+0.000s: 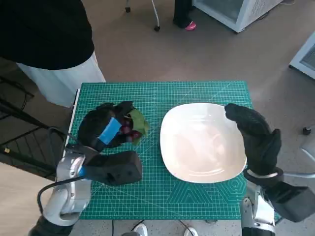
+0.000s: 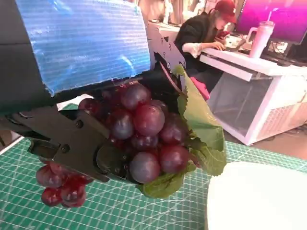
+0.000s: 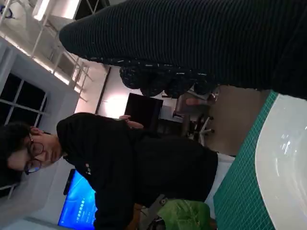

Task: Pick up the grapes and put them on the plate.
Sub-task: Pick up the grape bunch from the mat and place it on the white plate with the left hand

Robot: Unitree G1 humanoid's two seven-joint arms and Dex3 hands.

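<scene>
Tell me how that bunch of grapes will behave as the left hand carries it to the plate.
The grapes will probably sag and swing: a small cluster hangs loose below the left hand. The smooth, shiny berries may slip or pull off if squeezed. The leaf looks thin and floppy, so it likely gives no grip. The plate lies close beside them.

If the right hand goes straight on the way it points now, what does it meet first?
Probably nothing on the table: the right hand points away from the robot along the plate's right rim, toward the mat's far edge. Its height is unclear.
</scene>
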